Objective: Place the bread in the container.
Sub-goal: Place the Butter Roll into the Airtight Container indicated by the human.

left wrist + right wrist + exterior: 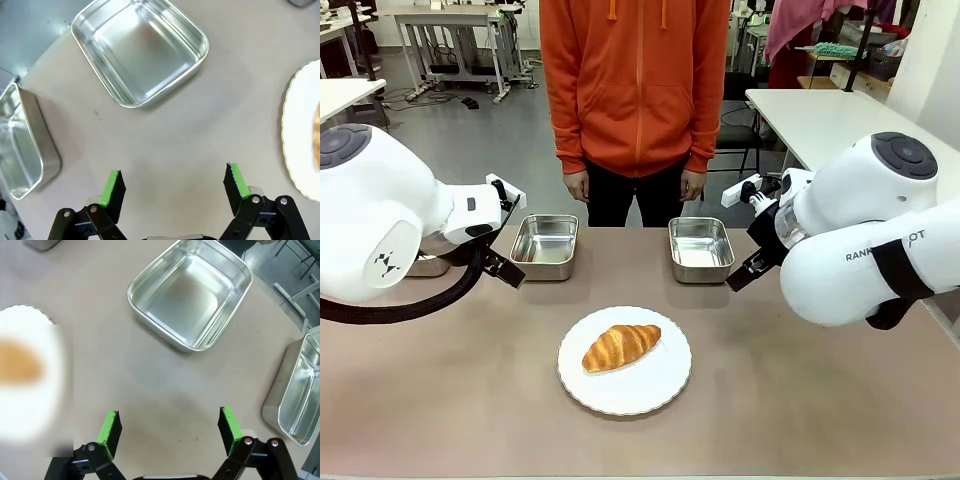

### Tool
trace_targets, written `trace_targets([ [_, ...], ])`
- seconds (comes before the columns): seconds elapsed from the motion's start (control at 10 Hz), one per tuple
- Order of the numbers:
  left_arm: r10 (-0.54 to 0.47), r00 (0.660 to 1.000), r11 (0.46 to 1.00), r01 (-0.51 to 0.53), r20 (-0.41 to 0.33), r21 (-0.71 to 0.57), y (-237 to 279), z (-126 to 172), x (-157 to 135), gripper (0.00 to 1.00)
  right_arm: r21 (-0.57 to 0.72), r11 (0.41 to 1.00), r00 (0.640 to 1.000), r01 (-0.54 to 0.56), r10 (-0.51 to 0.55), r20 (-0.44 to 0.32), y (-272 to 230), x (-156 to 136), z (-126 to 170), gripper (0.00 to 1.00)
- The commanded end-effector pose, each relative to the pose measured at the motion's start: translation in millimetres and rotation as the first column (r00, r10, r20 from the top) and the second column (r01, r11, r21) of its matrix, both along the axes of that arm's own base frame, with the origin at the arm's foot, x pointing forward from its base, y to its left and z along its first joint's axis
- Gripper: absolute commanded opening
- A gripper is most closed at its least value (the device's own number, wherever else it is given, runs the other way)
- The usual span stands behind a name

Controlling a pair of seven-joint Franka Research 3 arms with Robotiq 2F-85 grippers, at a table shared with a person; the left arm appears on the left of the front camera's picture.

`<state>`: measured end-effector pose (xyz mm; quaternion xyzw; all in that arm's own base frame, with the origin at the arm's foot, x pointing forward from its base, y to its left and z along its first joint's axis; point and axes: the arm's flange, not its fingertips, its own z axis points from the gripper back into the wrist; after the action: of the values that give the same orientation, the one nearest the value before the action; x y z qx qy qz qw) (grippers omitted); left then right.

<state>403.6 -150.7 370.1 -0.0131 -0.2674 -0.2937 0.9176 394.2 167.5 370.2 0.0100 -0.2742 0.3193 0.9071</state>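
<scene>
Bread point(621, 346) sits lower centre on the white plate point(642, 388), untouched; left gripper point(175, 182) and right gripper point(170, 425) both spread, empty. Farther up, left container point(545, 243) and right container point(700, 247) look alike: the glossy crust may slip a pinch, or the wrong one gets picked.

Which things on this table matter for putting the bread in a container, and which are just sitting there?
For the job: croissant; left steel tray or right steel tray.
Just there: white plate under the croissant; far-left tray; far-right tray.
</scene>
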Motion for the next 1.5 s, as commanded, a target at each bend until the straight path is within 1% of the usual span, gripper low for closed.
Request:
trace_targets([
  [0.0, 0.000, 1.000, 1.000, 0.000, 0.000, 0.000, 0.0, 0.0, 0.0, 1.00, 0.000, 1.000, 1.000, 0.000, 0.000, 0.000, 0.0, 0.0, 0.0, 1.00],
  [0.2, 0.008, 1.000, 0.998, -0.008, 0.008, -0.057, 28.1, 42.0, 10.4, 1.00, -0.002, 1.000, 1.000, -0.010, 0.010, 0.008, 5.4, 15.1, 47.0, 1.00],
  [0.3, 0.002, 1.000, 0.998, -0.002, 0.000, -0.062, 44.7, 62.4, 17.9, 1.00, 0.010, 1.000, 1.000, 0.000, 0.000, -0.001, 0.0, 24.4, 69.9, 1.00],
  [0.4, -0.039, 0.999, 0.997, 0.038, -0.021, -0.069, 64.8, 83.2, 25.2, 1.00, 0.038, 0.999, 1.000, -0.010, 0.011, -0.026, -13.3, 32.4, 93.1, 1.00],
  [0.5, -0.098, 0.994, 0.992, 0.095, -0.043, -0.079, 87.2, 96.5, 31.8, 1.00, 0.061, 0.998, 0.999, -0.024, 0.027, -0.039, -34.2, 36.8, 111.7, 1.00],
  [0.6, -0.158, 0.986, 0.981, 0.152, -0.047, -0.121, 114.6, 107.0, 37.1, 1.00, 0.081, 0.996, 0.998, -0.035, 0.038, -0.041, -63.6, 38.8, 127.9, 1.00],
  [0.7, -0.259, 0.965, 0.951, 0.248, -0.036, -0.185, 153.2, 115.5, 41.1, 1.00, 0.110, 0.992, 0.997, -0.065, 0.069, -0.033, -108.8, 40.5, 142.7, 1.00],
  [0.8, -0.329, 0.944, 0.922, 0.318, -0.012, -0.220, 178.5, 117.4, 41.8, 1.00, 0.147, 0.983, 0.993, -0.106, 0.112, -0.028, -139.9, 41.3, 147.7, 1.00],
  [1.0, -0.417, 0.907, 0.872, 0.417, 0.056, -0.257, 227.4, 109.4, 42.6, 1.00, 0.261, 0.933, 0.968, -0.246, 0.252, 0.014, -196.8, 43.4, 141.7, 1.00],
  [1.1, -0.467, 0.877, 0.846, 0.481, 0.115, -0.231, 236.6, 102.0, 42.4, 1.00, 0.230, 0.925, 0.953, -0.302, 0.300, 0.041, -209.5, 44.5, 131.1, 1.00],
  [1.2, -0.456, 0.875, 0.851, 0.482, 0.161, -0.208, 230.3, 96.3, 40.3, 1.00, 0.245, 0.892, 0.925, -0.380, 0.374, 0.072, -207.1, 42.0, 122.6, 1.00],
  [1.3, -0.410, 0.908, 0.878, 0.419, 0.089, -0.232, 232.4, 113.4, 25.7, 1.00, 0.209, 0.954, 0.977, -0.213, 0.210, 0.036, -208.7, 30.1, 140.2, 1.00],
  [1.4, -0.410, 0.908, 0.878, 0.419, 0.089, -0.232, 232.4, 113.4, 25.7, 1.00, 0.209, 0.954, 0.977, -0.213, 0.210, 0.036, -208.7, 30.1, 140.2, 1.00],
])
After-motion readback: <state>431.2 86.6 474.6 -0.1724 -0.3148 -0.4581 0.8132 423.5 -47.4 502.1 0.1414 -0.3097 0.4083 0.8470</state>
